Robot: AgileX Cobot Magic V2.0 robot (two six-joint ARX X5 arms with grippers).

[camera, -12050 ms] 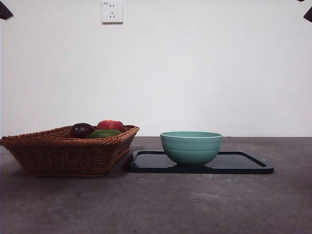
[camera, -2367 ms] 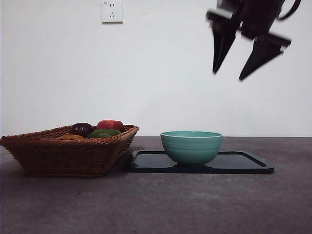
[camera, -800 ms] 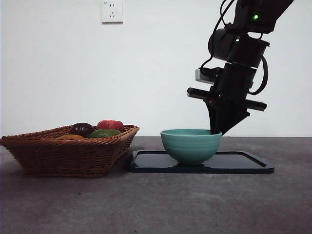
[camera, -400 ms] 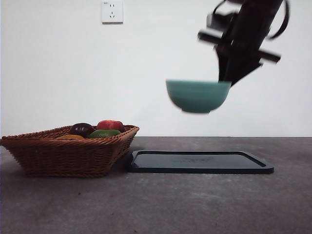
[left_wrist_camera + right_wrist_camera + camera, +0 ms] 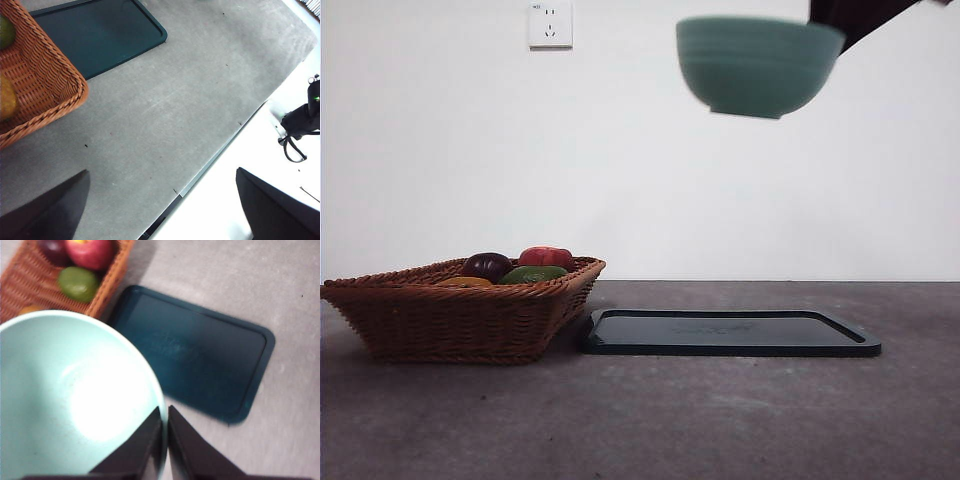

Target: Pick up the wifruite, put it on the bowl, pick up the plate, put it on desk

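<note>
My right gripper (image 5: 164, 412) is shut on the rim of the teal-green bowl (image 5: 75, 395) and holds it high in the air; in the front view the bowl (image 5: 755, 65) hangs at the top, with the gripper (image 5: 850, 15) at the top right. The bowl is empty. The dark flat plate (image 5: 730, 333) lies bare on the grey desk (image 5: 640, 420), below the bowl. A red fruit (image 5: 547, 257), a dark purple one (image 5: 486, 266) and a green one (image 5: 533, 273) lie in the wicker basket (image 5: 450, 310). My left gripper (image 5: 160, 210) is open and empty, high above the desk.
The basket touches the plate's left end; it also shows in the right wrist view (image 5: 30, 285) and the left wrist view (image 5: 35, 85). A wall socket (image 5: 550, 24) is on the back wall. The desk's edge (image 5: 220, 155) shows in the left wrist view.
The right gripper came down to the bowl, closed on its rim and lifted it off the plate. Over the last half second the bowl has risen further and slightly right.
</note>
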